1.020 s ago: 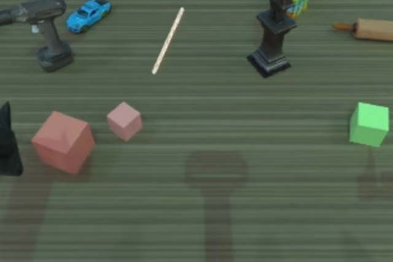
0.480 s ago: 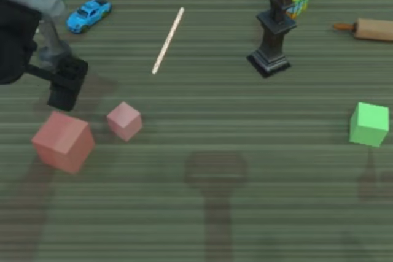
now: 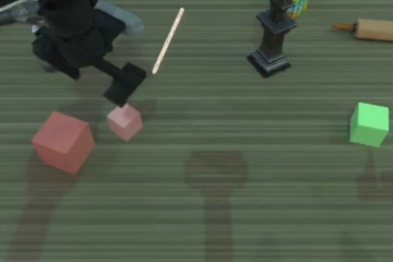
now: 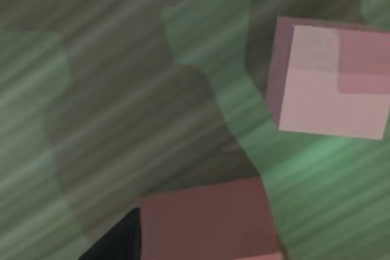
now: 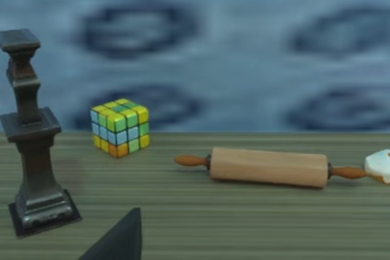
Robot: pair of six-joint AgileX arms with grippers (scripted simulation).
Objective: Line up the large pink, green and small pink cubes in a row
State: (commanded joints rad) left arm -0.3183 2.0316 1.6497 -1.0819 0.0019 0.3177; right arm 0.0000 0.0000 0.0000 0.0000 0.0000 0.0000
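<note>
Left gripper arrived above small pink cube.

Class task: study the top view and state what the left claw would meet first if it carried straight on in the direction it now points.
Most likely the small pink cube: the left claw points down at it from just above, though height is unclear.

table: matt, ribbed grey-green planks | large pink cube, small pink cube, green cube: plain matt | rolling pin: smooth pale wood | stand: dark, dull metal look | left gripper: matt black
</note>
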